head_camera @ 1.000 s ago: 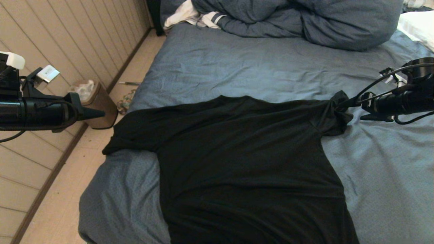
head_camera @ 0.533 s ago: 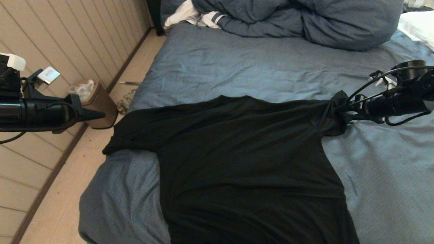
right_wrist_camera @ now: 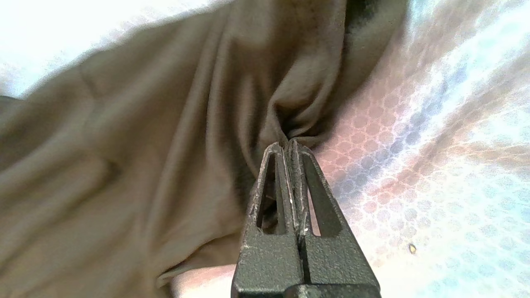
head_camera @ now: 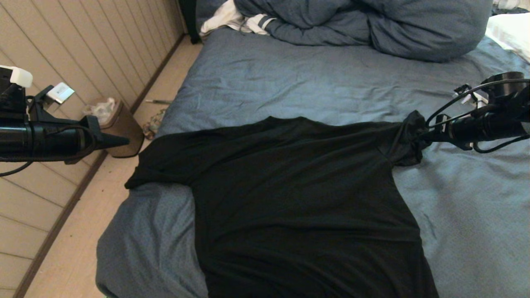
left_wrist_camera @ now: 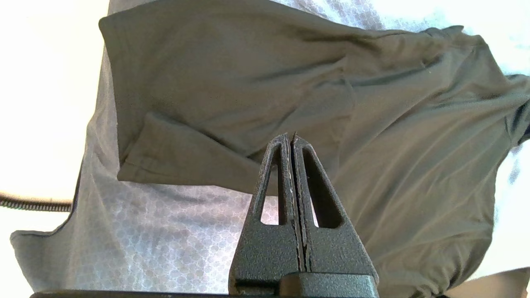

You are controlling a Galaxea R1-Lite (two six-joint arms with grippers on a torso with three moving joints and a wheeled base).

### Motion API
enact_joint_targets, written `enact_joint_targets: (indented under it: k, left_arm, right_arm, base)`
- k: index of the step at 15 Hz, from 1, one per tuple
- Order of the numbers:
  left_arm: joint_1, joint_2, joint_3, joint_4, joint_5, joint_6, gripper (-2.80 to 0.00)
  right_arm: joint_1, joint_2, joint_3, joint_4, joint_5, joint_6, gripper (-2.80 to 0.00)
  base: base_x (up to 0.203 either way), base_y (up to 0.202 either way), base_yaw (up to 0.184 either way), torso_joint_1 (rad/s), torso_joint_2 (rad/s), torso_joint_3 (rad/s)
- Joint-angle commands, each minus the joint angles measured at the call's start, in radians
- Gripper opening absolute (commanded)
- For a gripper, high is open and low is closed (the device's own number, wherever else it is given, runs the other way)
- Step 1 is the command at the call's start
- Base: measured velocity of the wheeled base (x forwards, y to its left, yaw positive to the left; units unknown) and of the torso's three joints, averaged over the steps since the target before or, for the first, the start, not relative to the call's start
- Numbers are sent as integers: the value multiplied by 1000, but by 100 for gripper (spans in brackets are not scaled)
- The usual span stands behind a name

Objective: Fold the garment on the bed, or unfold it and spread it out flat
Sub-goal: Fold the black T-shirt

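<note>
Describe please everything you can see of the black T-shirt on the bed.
The black T-shirt is plain, of thin soft cloth with light wrinkles and short hemmed sleeves. It lies spread on the bed, body toward the near edge, one sleeve reaching the bed's left edge. The other sleeve is bunched into a gathered knot where the right gripper is shut on it. The left gripper, shut, hangs beside the bed, apart from the shirt.

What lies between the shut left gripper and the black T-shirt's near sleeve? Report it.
Nothing: in the head view, left gripper hangs beside the bed, only the brown trash bin's side and a bit of floor before the black T-shirt sleeve.
</note>
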Motion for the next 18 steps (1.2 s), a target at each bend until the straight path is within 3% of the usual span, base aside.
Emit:
enact_joint_targets:
  k: [1,4,6,10,14,18]
  left_arm:
    - [-1,-3,4,1,-4,-3,-280]
    - [-5,-13,39,-16,-7,-3,-280]
    - [-5,-21,72,-51,-6,-3,-280]
    - [-5,-45,122,-90,-7,-4,-280]
    - [-5,-49,174,-138,-15,-6,-280]
    - [-5,-43,223,-206,-15,-26,-280]
  right_arm:
    - [-9,-61,-2,2,3,1,-280]
    - [-3,-134,-1,-2,2,16,-280]
    - [43,-153,5,-12,0,36,-280]
    - [208,-171,7,-42,-24,42,-280]
    - [400,-165,13,-100,-159,41,-280]
    - [558,-152,20,-105,-215,40,-280]
  base:
    - [0,0,0,0,0,0]
    - [0,0,0,0,0,0]
    - [0,0,0,0,0,0]
    - [0,0,0,0,0,0]
    - [0,0,0,0,0,0]
    - [0,0,0,0,0,0]
